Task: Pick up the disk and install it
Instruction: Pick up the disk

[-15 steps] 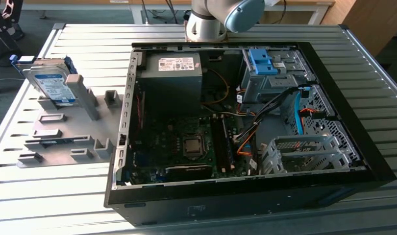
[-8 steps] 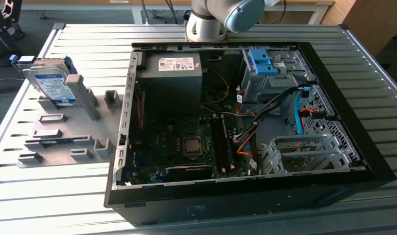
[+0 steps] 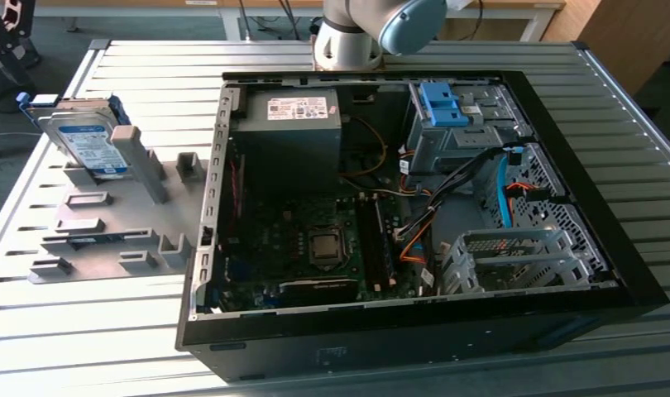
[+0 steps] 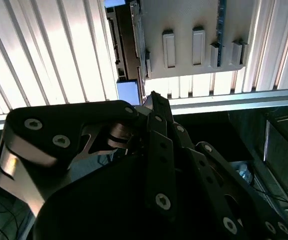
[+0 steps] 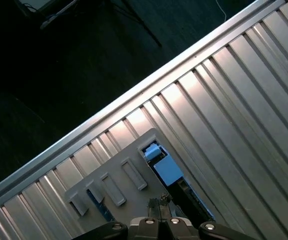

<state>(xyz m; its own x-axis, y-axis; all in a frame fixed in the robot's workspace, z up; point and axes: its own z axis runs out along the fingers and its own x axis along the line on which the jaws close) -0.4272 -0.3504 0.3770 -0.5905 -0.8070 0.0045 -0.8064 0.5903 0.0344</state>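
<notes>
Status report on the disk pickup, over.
Gripper shut, empty, over the grey rack. Disk standing in that rack, untouched. Nothing in the way.

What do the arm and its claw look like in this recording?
The arm is a thick silver-grey tube with rounded joints, one closed by a pale blue cap. In the second wrist view the claw is matte black, built from flat linked bars dotted with round silver screw heads.
</notes>
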